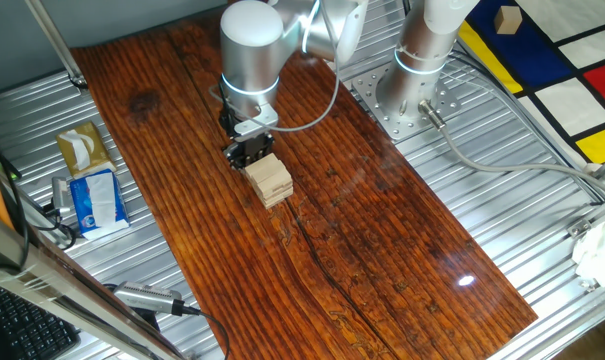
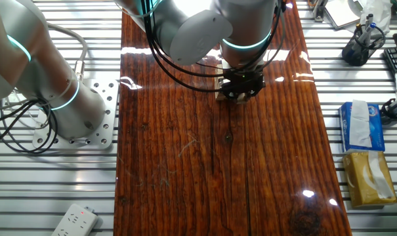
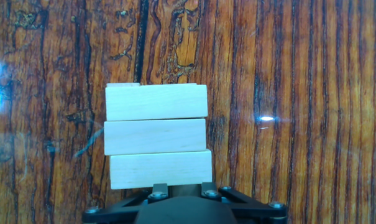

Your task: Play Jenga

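The Jenga [image 1: 269,180] tower is standing near the middle of the brown desk [image 1: 382,240], and the claw [image 1: 250,150] is hanging right over its back edge. The tower could be tipping over soon — one bump from the claw coming down crooked would be knocking the blocks loose. The arm [image 1: 252,50] is pointing straight down, with the hand looking onto three top blocks lying side by side. The claw is standing a little open. It does not seem to be holding anything.
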`<state>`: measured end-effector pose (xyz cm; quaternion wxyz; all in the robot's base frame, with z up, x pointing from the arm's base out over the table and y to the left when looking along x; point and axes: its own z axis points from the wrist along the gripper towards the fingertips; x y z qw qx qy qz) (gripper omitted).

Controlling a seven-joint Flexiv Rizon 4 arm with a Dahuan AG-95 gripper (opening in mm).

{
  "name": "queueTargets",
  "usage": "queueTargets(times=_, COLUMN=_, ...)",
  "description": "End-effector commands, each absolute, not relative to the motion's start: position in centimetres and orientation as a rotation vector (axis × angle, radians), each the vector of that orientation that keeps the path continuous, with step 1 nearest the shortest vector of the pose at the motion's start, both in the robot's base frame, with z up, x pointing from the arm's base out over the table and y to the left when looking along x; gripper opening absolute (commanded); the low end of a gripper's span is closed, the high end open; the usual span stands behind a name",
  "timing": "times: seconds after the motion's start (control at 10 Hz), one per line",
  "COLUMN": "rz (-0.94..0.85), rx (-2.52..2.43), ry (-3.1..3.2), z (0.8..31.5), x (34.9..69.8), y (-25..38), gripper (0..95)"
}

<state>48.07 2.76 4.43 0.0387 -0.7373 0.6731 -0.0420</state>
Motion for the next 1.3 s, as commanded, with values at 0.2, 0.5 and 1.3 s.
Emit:
queueTargets(times=0.2, rz=-0.132, rx=-2.257, ry=2.07, z=4.45, x=48.04, y=2.75, gripper=0.0)
queueTargets(times=0.5, rz=-0.135, rx=-2.251, ry=2.079, z=4.44, x=48.03, y=2.74, gripper=0.0)
queueTargets(times=1.3, rz=-0.135, rx=-2.255, ry=2.073, z=4.43, x=47.98, y=2.62, gripper=0.0)
